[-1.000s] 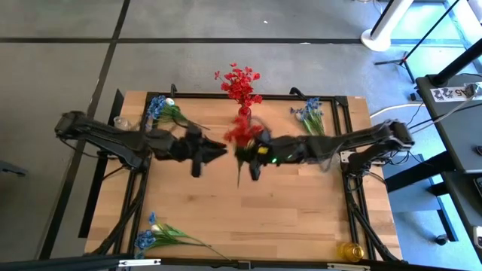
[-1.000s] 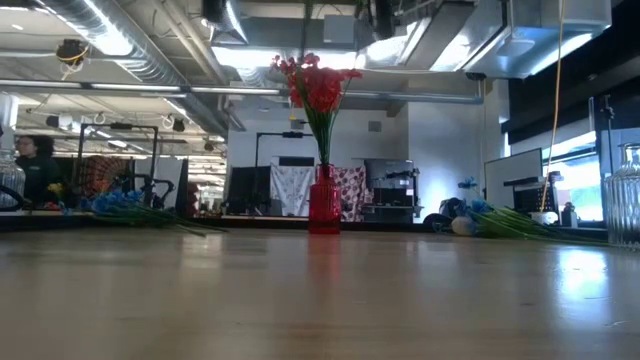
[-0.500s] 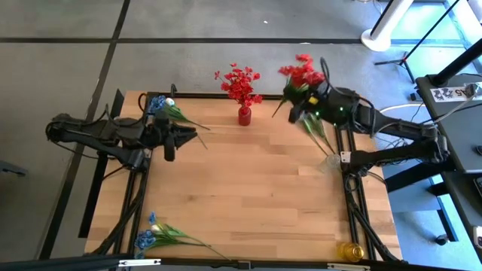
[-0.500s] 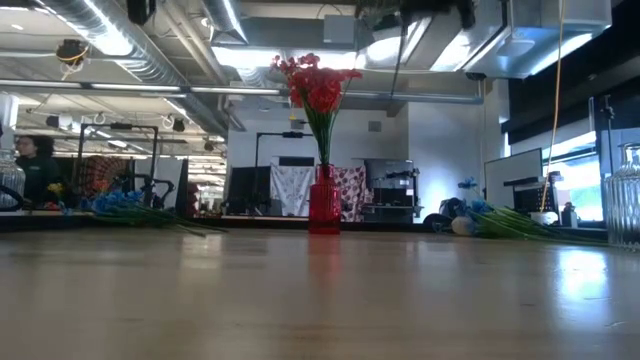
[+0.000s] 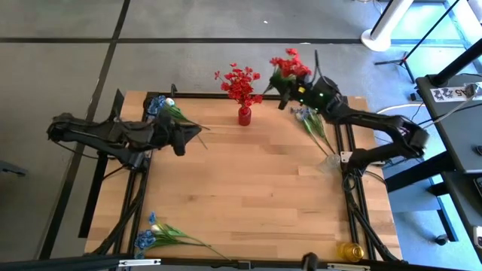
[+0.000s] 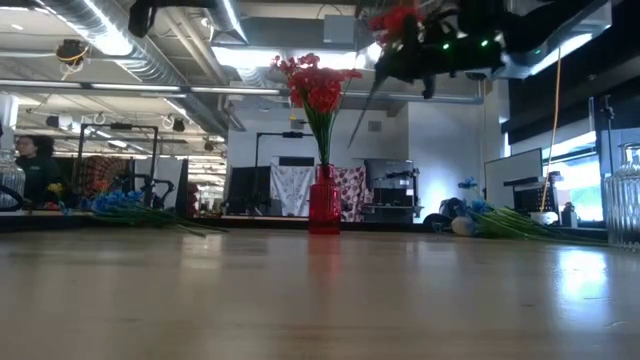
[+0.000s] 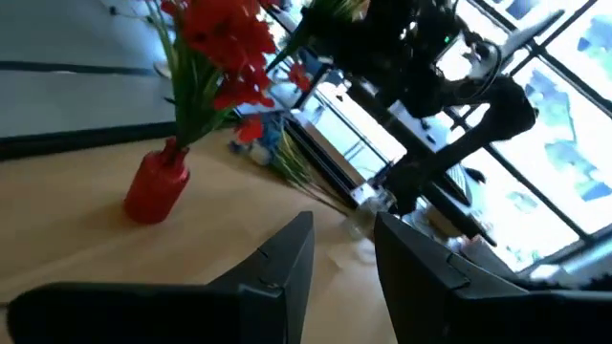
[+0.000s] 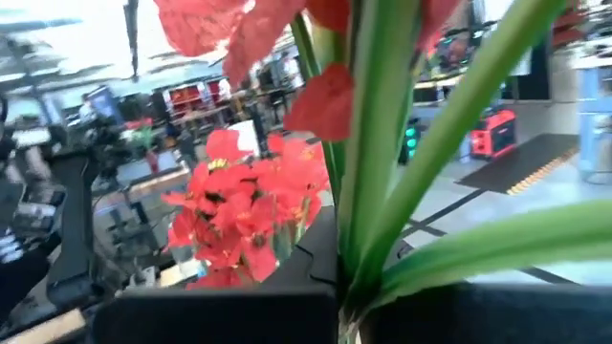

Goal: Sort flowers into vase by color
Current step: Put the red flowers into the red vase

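My right gripper (image 5: 301, 89) hovers above the table's far edge, right of the red vase (image 5: 244, 116), shut on a red-blossomed sprig (image 5: 289, 65). The low view shows the sprig (image 6: 394, 20) high up. The red vase (image 6: 323, 205) stands on its base with several red flowers (image 5: 241, 81) stuck in it. My left gripper (image 5: 188, 139) is open and empty over the table's left half; its fingers (image 7: 287, 263) point toward the vase (image 7: 158, 186). Blue sprigs lie on the table at far left (image 5: 162, 107), far right (image 5: 310, 119) and the near-left corner (image 5: 154, 233). My right gripper pinches the red sprig by its green stems (image 8: 378, 162), below the blossoms. The sprig is lifted clear of the table and tilted: the blossoms (image 6: 394, 20) stand up beside the fingers and the thin stem end (image 6: 362, 108) slants down below them.
A clear glass vase (image 6: 622, 195) stands at the right edge and another glass vessel (image 6: 10, 180) at the left edge. A small yellow vase (image 5: 350, 251) sits at the near-right corner. A person (image 6: 30, 165) is in the room behind the table.
My right gripper has carried the red sprig from over the table's middle to the far right corner, then back left toward the red vase. My left gripper has drawn back from the middle toward the left edge.
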Tool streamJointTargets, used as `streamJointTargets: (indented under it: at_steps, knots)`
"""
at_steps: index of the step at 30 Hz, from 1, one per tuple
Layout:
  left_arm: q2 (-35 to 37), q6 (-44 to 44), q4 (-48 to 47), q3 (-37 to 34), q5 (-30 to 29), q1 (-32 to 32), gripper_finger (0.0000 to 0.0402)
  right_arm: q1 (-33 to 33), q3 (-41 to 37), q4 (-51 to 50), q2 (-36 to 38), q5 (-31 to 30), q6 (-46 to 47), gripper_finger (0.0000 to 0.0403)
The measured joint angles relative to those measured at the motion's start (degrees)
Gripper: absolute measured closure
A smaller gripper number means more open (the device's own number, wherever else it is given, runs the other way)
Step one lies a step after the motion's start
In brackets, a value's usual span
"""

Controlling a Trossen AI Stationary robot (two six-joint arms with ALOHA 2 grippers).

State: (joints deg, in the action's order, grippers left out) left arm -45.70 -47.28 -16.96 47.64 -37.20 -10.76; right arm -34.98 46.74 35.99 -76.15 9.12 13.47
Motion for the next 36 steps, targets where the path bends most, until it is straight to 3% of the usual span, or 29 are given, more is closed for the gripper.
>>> streamJointTargets:
  at_steps: [6, 24, 29, 36]
  knots:
    - [-1.21, -3.55, 0.41, 0.04, -1.58, 0.04, 0.0293, 0.06, 2.25, 2.55, -5.50, 2.61, -0.47, 0.0395]
    - [-1.66, -3.29, 0.90, 0.04, -6.60, 1.07, 0.0293, 0.67, 2.40, 6.38, -12.02, 4.55, -1.87, 0.0397]
    - [-1.68, -3.20, 0.90, 0.04, -2.06, 3.19, 0.0293, 3.12, 2.40, 6.05, -14.75, 4.10, -5.04, 0.0394]
    - [-1.68, -0.84, 0.90, 0.04, 0.67, 6.60, 0.0293, 6.41, 2.40, 1.58, -15.94, -1.75, -7.47, 0.0376]
